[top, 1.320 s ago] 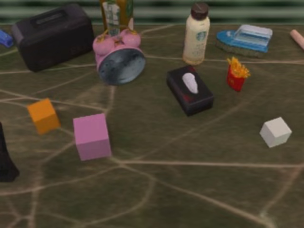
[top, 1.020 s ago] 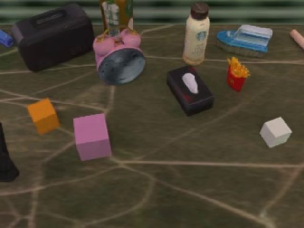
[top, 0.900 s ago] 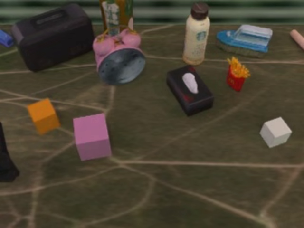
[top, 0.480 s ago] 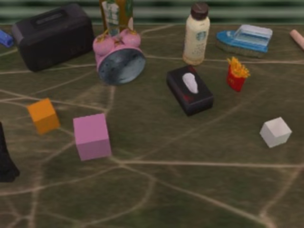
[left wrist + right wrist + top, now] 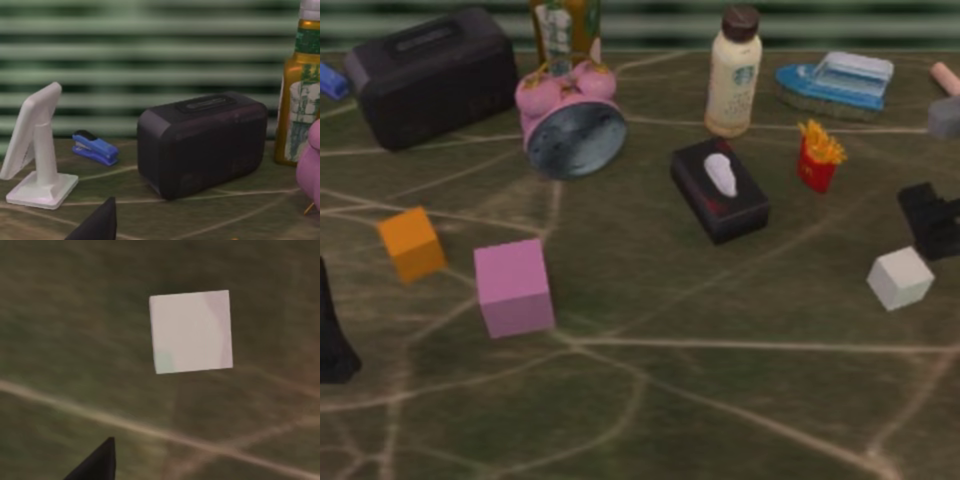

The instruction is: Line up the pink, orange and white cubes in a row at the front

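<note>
The pink cube [image 5: 514, 287] sits at the left of the table, with the smaller orange cube [image 5: 411, 243] just to its left and a little farther back. The white cube [image 5: 900, 278] rests alone near the right edge and fills the middle of the right wrist view [image 5: 191, 331]. My right gripper [image 5: 928, 222] hovers just behind and above the white cube, open and holding nothing. One dark fingertip [image 5: 100, 462] shows short of the cube. My left gripper [image 5: 332, 335] is parked at the left edge, open and empty.
Along the back stand a black case [image 5: 432, 75], a pink alarm clock [image 5: 570, 120], a yellow bottle [image 5: 565, 30], a cream bottle [image 5: 733, 72] and a blue brush [image 5: 837, 80]. A black tissue box [image 5: 720, 188] and red fries [image 5: 818, 157] lie mid-table.
My right gripper has come into the top view from the right edge and now hangs over the white cube. The three cubes and the left arm have not moved.
</note>
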`<state>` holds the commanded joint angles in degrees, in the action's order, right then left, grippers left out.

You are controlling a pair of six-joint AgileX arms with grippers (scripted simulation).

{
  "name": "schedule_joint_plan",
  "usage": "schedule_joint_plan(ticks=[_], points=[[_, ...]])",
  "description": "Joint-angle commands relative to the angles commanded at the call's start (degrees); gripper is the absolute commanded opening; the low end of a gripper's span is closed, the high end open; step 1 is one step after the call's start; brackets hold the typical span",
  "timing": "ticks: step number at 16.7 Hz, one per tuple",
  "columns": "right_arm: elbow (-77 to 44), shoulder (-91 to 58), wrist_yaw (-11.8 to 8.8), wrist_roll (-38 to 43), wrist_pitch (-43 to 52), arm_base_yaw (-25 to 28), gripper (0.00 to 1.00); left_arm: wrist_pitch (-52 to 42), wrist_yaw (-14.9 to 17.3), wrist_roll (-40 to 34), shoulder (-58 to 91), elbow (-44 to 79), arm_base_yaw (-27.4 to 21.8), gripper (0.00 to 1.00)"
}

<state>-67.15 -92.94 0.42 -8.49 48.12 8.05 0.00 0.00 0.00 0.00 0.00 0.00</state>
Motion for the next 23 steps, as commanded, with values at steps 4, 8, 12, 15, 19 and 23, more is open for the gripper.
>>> schedule_joint_plan(ticks=[4, 8, 12, 15, 19, 23], points=[[-12.15, -15.54, -0.14, -1.31, 7.68, 1.36, 1.00, 0.00, 0.00, 0.00, 0.00, 0.00, 0.00, 1.00], [-18.64, -23.07, -0.31, -1.98, 11.41, 2.05, 1.00, 0.00, 0.00, 0.00, 0.00, 0.00, 0.00, 1.00], [-19.05, -23.51, -0.33, -2.02, 11.64, 2.09, 1.00, 0.00, 0.00, 0.00, 0.00, 0.00, 0.00, 1.00], [-18.21, -23.81, -0.32, -2.08, 10.59, 1.90, 1.00, 0.00, 0.00, 0.00, 0.00, 0.00, 0.00, 1.00], [-14.00, -27.76, -0.29, -1.97, 1.91, 2.05, 1.00, 0.00, 0.00, 0.00, 0.00, 0.00, 0.00, 1.00], [-10.03, -31.62, -0.26, -1.83, -5.63, 2.16, 1.00, 0.00, 0.00, 0.00, 0.00, 0.00, 0.00, 1.00]])
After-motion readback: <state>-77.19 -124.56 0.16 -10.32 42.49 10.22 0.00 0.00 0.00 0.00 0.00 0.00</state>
